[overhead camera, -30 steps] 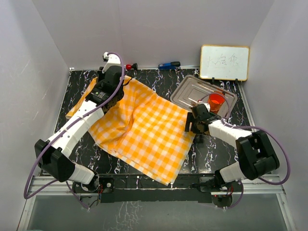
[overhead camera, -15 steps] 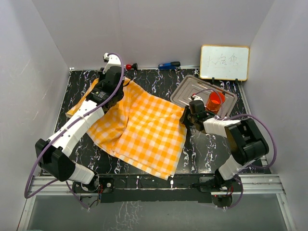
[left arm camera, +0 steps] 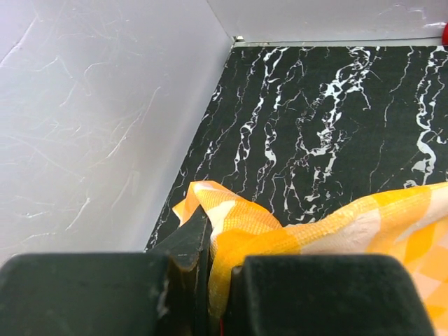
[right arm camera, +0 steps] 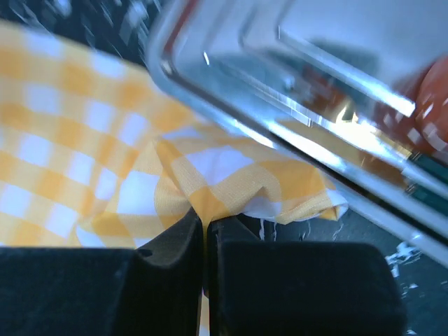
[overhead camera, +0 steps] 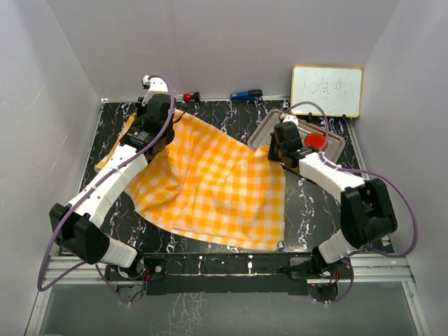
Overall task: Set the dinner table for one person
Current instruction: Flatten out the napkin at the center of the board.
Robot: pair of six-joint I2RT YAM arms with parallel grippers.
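Observation:
An orange-and-white checked cloth [overhead camera: 210,182] lies spread over the middle of the black marble-veined dinner table [overhead camera: 315,203]. My left gripper [overhead camera: 165,116] is shut on the cloth's far-left corner. In the left wrist view the fabric [left arm camera: 336,231] is bunched between that gripper's [left arm camera: 213,241] fingers, above the tabletop [left arm camera: 336,105]. My right gripper [overhead camera: 278,148] is shut on the cloth's right corner, right beside the steel tray [overhead camera: 332,148]. The right wrist view shows the checked fabric [right arm camera: 84,161] pinched in the shut right gripper [right arm camera: 205,224], with the tray's rim [right arm camera: 280,63] just beyond.
An orange cup [overhead camera: 315,140] stands in the tray, partly hidden by my right arm. A whiteboard [overhead camera: 327,91] leans on the back wall at the right. A blue object [overhead camera: 246,94] and a small red one [overhead camera: 187,96] lie along the back edge. White walls enclose the table.
My right gripper shut on the cloth's right corner and lifted it. The left gripper, still shut on its corner, shifted slightly left.

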